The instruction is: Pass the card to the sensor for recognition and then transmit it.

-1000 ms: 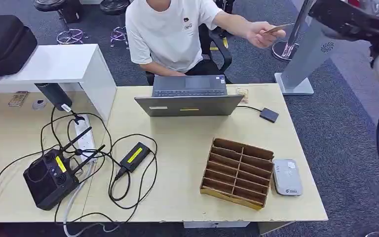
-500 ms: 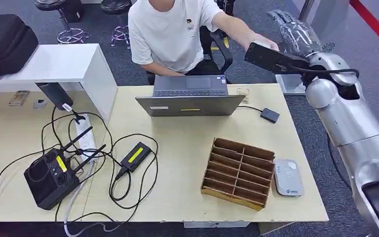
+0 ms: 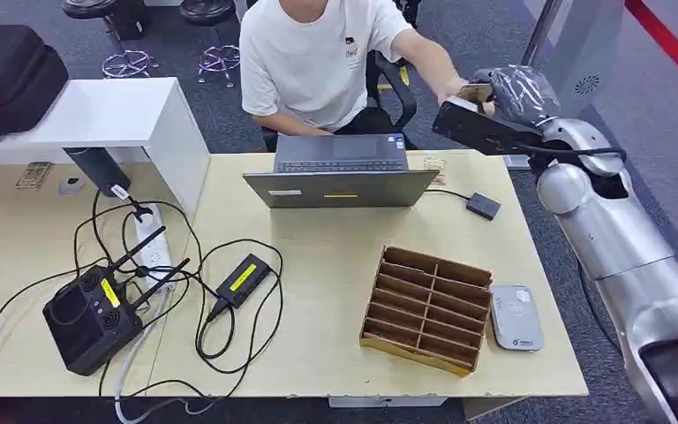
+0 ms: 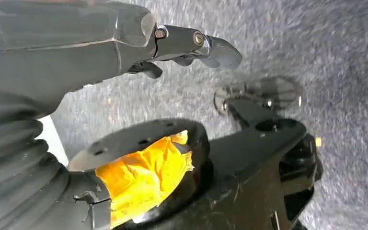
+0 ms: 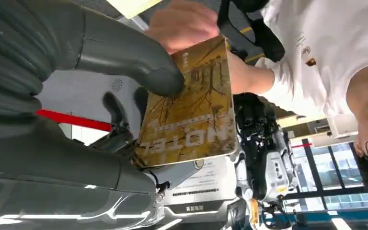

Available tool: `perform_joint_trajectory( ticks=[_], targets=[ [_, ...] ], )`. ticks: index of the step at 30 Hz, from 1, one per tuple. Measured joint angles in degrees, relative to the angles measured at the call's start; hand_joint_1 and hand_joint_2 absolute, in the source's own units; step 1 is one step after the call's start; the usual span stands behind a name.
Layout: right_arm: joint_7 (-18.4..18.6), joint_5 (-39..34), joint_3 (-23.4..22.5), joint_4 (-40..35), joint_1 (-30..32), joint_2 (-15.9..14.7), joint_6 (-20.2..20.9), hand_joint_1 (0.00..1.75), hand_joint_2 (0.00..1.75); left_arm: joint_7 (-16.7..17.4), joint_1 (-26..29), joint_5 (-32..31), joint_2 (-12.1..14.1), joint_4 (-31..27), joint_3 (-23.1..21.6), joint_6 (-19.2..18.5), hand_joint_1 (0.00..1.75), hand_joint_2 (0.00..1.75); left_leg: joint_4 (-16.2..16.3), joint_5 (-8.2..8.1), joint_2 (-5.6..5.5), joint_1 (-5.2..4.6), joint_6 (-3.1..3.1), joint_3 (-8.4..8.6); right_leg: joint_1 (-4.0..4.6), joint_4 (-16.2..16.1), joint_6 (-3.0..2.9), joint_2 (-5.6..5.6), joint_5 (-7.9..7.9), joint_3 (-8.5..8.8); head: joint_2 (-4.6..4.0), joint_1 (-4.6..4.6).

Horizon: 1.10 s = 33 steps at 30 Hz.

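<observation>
Where a second ago the seated person held the gold patterned hotel card (image 5: 189, 108) alone, the right hand (image 3: 516, 93) now pinches it beyond the desk (image 3: 335, 349); handover nearly complete.

card (image 5: 191, 105): glossy printed plastic, gold-brown, catching a soft sheen
right hand (image 5: 100, 52): matt grey thumb pressed to the card, ribbed rubbery cover behind it
right arm (image 3: 622, 238): smooth silver shell, metallic sheen with bright highlights
left hand (image 4: 124, 48): dark matt plastic, small bright metal screws at the fingers
table (image 3: 335, 344): pale wood-look laminate, smooth and matt
organizer (image 3: 427, 307): brown slotted cardboard, dull and fibrous
sensor (image 3: 515, 316): light grey plastic, smooth with slight shine
laptop (image 3: 339, 185): grey brushed-metal lid, satin finish
floor (image 3: 574, 221): grey-blue carpet, rough pile
person's shirt (image 3: 309, 53): white cotton cloth, soft and matt
</observation>
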Motion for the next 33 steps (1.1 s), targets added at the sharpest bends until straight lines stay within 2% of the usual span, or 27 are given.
perform_joint_trajectory(
  ticks=[4,14,19,27,33],
  targets=[
    [-0.3,0.0,-0.2,0.0,0.4,0.0,0.0,1.75,1.75,-0.2,0.0,2.2,-0.2,0.0,0.2,-2.2,0.00,1.75,0.0,0.00,-0.02,0.00,0.00,0.00,0.00,0.0,0.00,-0.01,0.00,0.00,0.00,0.00],
    [-1.9,-0.6,-2.5,-3.2,5.4,-2.4,-2.1,1.75,1.75,-1.1,0.1,3.9,-0.5,0.0,1.0,-2.2,0.00,1.75,0.0,-0.01,-0.04,0.00,0.00,0.00,0.00,0.0,0.00,-0.03,0.00,0.00,0.00,0.00],
    [-3.5,0.2,-6.0,-6.9,11.2,-4.8,-4.7,1.75,1.75,1.1,0.1,4.5,-0.7,0.0,2.0,-3.6,0.00,1.75,0.0,-0.01,-0.14,0.00,0.00,-0.05,0.00,-0.1,0.00,-0.15,0.00,0.00,0.00,0.00],
    [-5.3,-0.2,-11.4,-10.6,19.5,-7.8,-7.3,1.75,1.75,1.6,0.1,4.9,-1.1,0.0,2.5,-3.4,0.00,1.75,0.0,-0.03,-0.15,-0.01,0.01,-0.07,0.01,-0.1,0.00,-0.17,0.00,0.00,0.00,0.00],
    [-7.1,-0.5,-15.8,-14.1,25.8,-9.5,-7.4,1.75,1.75,2.0,0.1,5.0,-1.1,0.0,3.2,-2.5,0.00,1.75,0.0,-0.05,-0.15,-0.01,0.01,-0.07,0.01,-0.1,0.00,-0.18,-0.01,0.00,0.00,-0.02]
  ],
)
